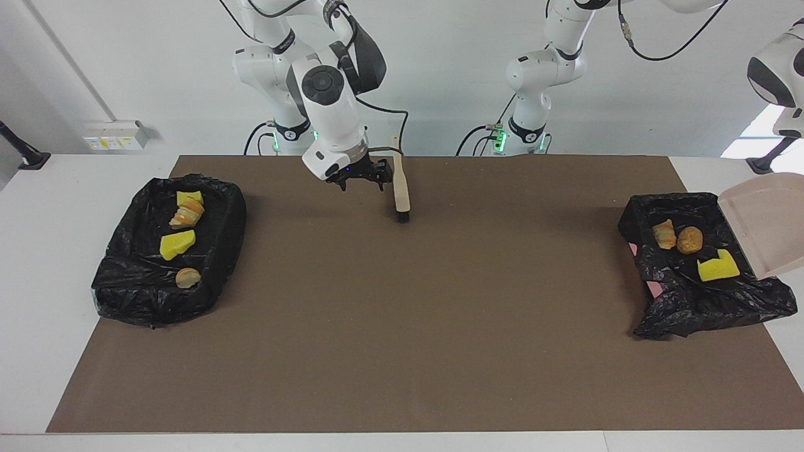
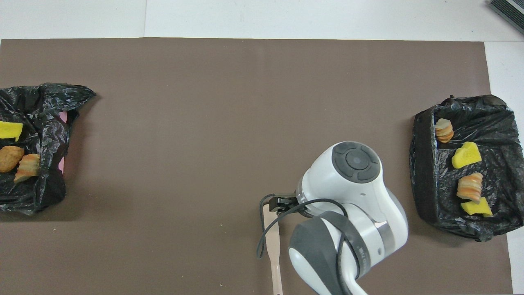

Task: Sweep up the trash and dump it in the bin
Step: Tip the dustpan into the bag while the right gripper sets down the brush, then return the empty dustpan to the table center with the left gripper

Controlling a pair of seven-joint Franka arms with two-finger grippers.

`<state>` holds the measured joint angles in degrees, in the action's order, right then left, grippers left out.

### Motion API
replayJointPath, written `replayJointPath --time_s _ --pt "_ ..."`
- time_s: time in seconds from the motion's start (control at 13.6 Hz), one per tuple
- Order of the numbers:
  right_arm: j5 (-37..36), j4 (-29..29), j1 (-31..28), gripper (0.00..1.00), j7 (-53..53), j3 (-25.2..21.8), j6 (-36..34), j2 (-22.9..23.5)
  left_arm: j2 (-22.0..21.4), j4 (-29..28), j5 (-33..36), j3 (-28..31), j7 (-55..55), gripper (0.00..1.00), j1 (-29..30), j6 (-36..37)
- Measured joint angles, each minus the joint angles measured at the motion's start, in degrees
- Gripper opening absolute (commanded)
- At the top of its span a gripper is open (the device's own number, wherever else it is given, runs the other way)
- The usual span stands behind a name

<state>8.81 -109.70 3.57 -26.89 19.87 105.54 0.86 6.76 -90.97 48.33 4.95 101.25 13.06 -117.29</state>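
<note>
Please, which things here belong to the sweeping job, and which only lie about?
Job:
- brush
- dustpan
- bin at the left arm's end
- bin at the right arm's end
- sponge chunks and rolls inside both

Lying about:
- wall socket box
- dark ribbed object

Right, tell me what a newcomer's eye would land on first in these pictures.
Two black-lined bins, one at the right arm's end of the table and one at the left arm's end, each holding bright yellow sponge chunks and striped rolls. The pale dustpan hangs tipped over the latter bin. The right gripper stands open beside the brush lying on the brown mat.
</note>
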Motion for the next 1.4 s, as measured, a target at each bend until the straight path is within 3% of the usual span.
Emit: replayJointPath --time_s 0.59,1.03,1.4 --pt "-8.2 8.9 -0.8 1.0 13.9 -18.3 -4.1 -4.3 -0.4 0.1 -12.2 -0.5 -1.8 0.0 -5.2 9.0" --pt "-10.3 16.9 -1.0 1.0 25.7 -25.1 -14.1 -5.0 -1.3 -0.5 -20.7 -0.9 -13.6 0.0 -11.8 18.1" --pt "-10.3 17.4 -0.9 1.0 26.2 -25.4 -15.0 -5.2 -5.6 -7.1 -26.1 -1.2 -28.7 0.0 -21.5 21.8"
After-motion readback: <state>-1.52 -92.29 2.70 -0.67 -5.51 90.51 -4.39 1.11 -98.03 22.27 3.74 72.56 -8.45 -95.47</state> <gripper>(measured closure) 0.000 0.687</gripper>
